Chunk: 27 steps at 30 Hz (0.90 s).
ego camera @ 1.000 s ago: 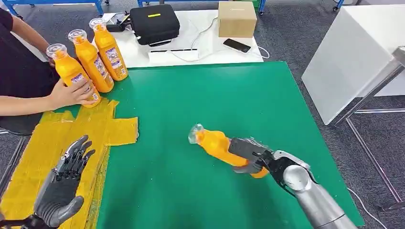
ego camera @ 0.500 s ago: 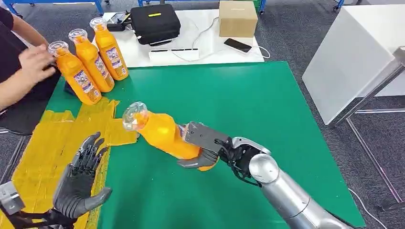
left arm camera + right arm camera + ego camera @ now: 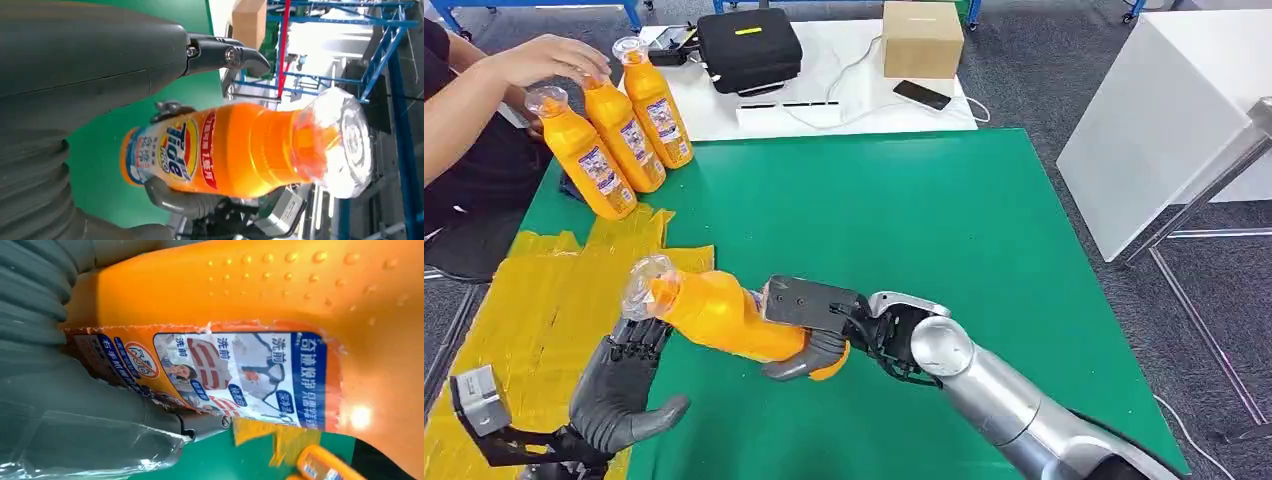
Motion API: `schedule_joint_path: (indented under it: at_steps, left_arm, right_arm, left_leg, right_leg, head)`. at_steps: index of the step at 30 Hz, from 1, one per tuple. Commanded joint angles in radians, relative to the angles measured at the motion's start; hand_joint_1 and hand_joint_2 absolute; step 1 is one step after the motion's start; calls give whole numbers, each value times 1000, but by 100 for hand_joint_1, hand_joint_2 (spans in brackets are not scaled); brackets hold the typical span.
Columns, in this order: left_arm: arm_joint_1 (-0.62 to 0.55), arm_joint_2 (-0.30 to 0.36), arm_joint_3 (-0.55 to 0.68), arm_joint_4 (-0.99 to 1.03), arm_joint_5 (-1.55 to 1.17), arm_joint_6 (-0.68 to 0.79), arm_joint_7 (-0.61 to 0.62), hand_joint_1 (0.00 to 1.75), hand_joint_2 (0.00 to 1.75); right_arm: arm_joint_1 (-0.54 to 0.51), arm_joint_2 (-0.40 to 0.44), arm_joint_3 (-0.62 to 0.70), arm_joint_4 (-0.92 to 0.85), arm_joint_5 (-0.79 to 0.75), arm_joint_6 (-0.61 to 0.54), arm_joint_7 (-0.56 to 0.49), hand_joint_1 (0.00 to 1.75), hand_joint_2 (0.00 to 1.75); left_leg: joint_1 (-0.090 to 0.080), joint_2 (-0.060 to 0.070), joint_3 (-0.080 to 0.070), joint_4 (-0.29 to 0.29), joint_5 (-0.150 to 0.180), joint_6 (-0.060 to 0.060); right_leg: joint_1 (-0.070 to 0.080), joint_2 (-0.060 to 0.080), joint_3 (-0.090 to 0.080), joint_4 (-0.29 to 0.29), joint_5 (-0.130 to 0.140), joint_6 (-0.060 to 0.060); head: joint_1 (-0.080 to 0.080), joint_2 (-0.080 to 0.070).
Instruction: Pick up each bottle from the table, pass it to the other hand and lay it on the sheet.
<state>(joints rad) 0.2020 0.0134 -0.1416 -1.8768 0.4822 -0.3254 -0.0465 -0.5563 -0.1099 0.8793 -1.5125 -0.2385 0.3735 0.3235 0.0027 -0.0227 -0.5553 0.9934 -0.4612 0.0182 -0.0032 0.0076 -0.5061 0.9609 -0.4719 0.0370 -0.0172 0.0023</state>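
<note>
Holding the bottle by its base, right hand carries it sideways above the table's near left; left hand spread beneath the neck. Rigid, smooth plastic, probably slippery: grasp mid-body.

Orange bottle lies sideways beside left hand's fingers.

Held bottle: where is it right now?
In the head view the held bottle lies sideways in the right hand above the green table, its cap end over the left hand beside the yellow sheet.
</note>
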Motion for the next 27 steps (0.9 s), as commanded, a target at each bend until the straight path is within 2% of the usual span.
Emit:
schedule_joint_path:
  at_steps: [1, 16, 27]
  left_arm:
    - [-45, 36, -46, 84, 21, 2, 2, 0, 175]
    - [-44, 36, -45, 82, 23, 3, 2, 0, 175]
    - [-98, 45, -92, 113, 80, -18, 18, 0, 175]
  right_arm:
    - [-81, -40, 115, 89, -51, 43, -23, 175, 175]
    - [-85, -41, 119, 86, -54, 47, -24, 175, 175]
    - [-78, -19, 189, 107, -208, 144, -89, 175, 175]
  left_leg:
    - [0, 1, 1, -1, 0, 0]
    - [0, 1, 0, 0, 0, 0]
    - [0, 1, 2, -1, 0, -1]
  right_leg:
    - [0, 0, 2, -1, 0, 0]
    - [0, 0, 0, 0, 0, 0]
    - [0, -1, 2, -1, 0, 0]
  head:
    - [0, 0]
    - [0, 0]
    - [0, 0]
